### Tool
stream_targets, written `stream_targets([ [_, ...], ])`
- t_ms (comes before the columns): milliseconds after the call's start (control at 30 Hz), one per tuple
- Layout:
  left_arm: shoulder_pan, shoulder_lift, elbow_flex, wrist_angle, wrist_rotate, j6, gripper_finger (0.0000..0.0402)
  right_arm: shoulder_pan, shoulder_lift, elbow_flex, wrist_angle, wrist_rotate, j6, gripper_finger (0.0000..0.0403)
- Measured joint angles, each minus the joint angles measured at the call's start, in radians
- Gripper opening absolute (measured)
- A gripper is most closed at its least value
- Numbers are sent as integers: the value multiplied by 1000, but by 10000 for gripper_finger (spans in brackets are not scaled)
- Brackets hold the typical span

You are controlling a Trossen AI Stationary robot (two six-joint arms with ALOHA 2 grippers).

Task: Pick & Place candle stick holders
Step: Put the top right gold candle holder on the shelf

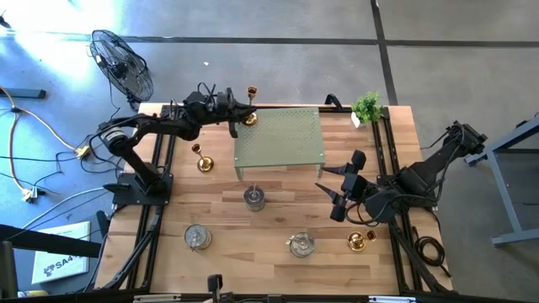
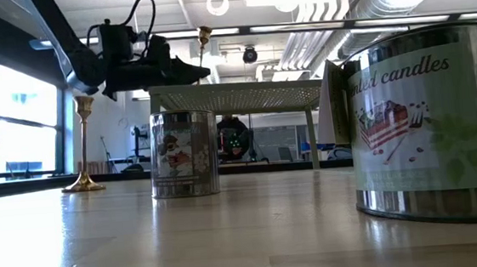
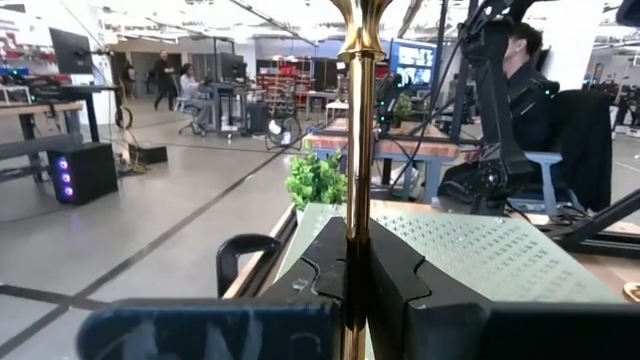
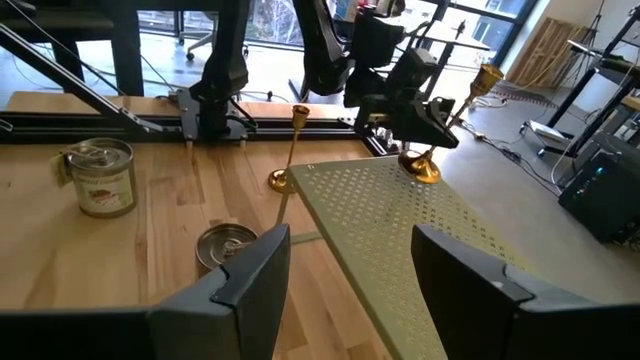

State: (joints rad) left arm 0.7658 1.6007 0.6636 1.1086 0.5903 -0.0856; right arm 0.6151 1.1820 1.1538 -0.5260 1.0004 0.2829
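My left gripper (image 1: pixel 238 114) is shut on a gold candle stick holder (image 1: pixel 250 105) at the far left corner of a green perforated platform (image 1: pixel 282 139). A second gold holder (image 1: pixel 202 160) stands on its round base on the table left of the platform. A third one (image 1: pixel 360 241) stands near the front right. Three silvery tins (image 1: pixel 254 198), (image 1: pixel 198 238), (image 1: pixel 301 244) stand in front of the platform. My right gripper (image 1: pixel 330 187) hangs open and holds nothing, right of the platform's front corner. My left gripper pinches the gold holder's thin stem (image 3: pixel 358 190) between its two fingers (image 3: pixel 322 268), low on the stem. The fingers come about level from the table's left and lie across the stem. The holder stands nearly upright, its round base (image 4: pixel 420 168) at the platform's corner; whether it rests there, I cannot tell.
A small green potted plant (image 1: pixel 366 107) stands at the table's far right corner. Black rails (image 1: pixel 160 151) run along both table sides. A fan (image 1: pixel 122 63) stands on the floor beyond the far left corner.
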Motion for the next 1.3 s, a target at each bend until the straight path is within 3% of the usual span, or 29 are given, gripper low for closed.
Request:
stream_targets([
  [667, 10, 5, 0, -11, -9, 10, 6, 0, 0, 0, -1, -15, -3, 204],
  [1100, 8, 84, 2, 81, 7, -14, 7, 0, 0, 0, -1, -24, 0, 204],
  [1300, 6, 87, 2, 61, 11, -16, 46, 0, 0, 0, -1, -32, 0, 204],
])
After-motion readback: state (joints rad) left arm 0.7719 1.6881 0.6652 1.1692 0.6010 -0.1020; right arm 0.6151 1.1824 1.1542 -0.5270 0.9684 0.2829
